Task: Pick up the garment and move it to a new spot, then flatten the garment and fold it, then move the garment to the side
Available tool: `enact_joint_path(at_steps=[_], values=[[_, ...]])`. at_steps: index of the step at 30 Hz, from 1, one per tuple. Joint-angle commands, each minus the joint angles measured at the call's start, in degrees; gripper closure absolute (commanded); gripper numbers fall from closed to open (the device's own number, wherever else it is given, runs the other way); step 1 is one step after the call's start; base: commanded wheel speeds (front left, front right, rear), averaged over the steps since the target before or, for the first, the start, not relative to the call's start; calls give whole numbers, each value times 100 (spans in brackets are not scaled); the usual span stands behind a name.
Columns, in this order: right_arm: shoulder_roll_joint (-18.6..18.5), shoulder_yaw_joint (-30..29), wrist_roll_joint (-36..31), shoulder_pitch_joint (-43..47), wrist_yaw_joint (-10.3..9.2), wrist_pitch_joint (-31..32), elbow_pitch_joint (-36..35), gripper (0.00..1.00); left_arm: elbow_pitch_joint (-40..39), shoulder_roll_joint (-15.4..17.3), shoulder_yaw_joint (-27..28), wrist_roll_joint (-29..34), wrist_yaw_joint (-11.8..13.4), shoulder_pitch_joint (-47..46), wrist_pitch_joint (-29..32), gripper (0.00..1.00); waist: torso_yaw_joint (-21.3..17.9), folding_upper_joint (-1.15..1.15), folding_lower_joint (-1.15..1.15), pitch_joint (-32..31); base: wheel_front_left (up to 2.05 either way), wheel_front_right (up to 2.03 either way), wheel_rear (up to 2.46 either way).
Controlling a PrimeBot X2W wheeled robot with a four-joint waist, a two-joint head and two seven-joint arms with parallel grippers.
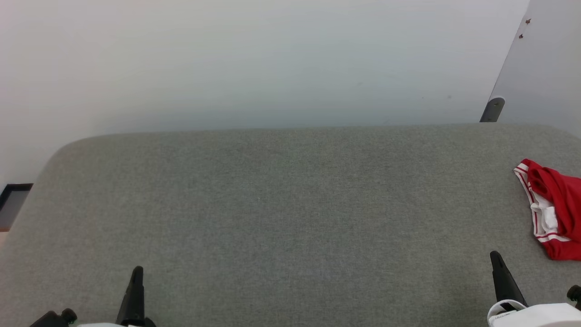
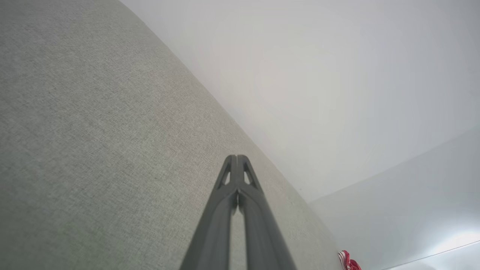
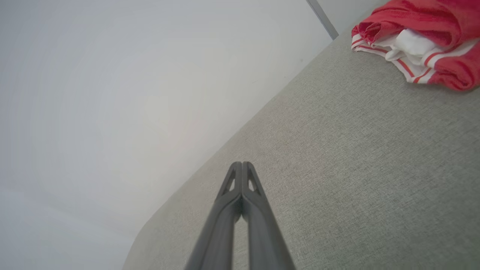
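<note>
Right gripper (image 1: 495, 258), left gripper (image 1: 137, 272) closed and empty: stands at pick-up step; calls for opening, reaching right to crumpled bright red soft-fabric shirt (image 1: 556, 204) on grey fabric surface (image 1: 290, 204).

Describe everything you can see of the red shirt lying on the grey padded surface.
The red shirt is soft, bright red fabric with white parts and white-and-red striped trim. It lies crumpled in a bunched heap, not spread flat, at the far right of the grey surface, and the head view's right edge cuts it off. As far as shows, only the surface touches it. The shut right tool stands apart from it, nearer the robot.
</note>
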Motion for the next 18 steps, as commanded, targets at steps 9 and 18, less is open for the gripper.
enact_joint_path(at_steps=[9,18], values=[[36,-84,773,-246,-1,190,-11,100,24,-48,4,-671,-9,-277,184,100,-18,0,0,45,0,0,0],[62,-125,1268,-315,-2,317,17,100,74,-100,1,-1107,-11,-392,312,100,-32,0,0,80,0,0,0]])
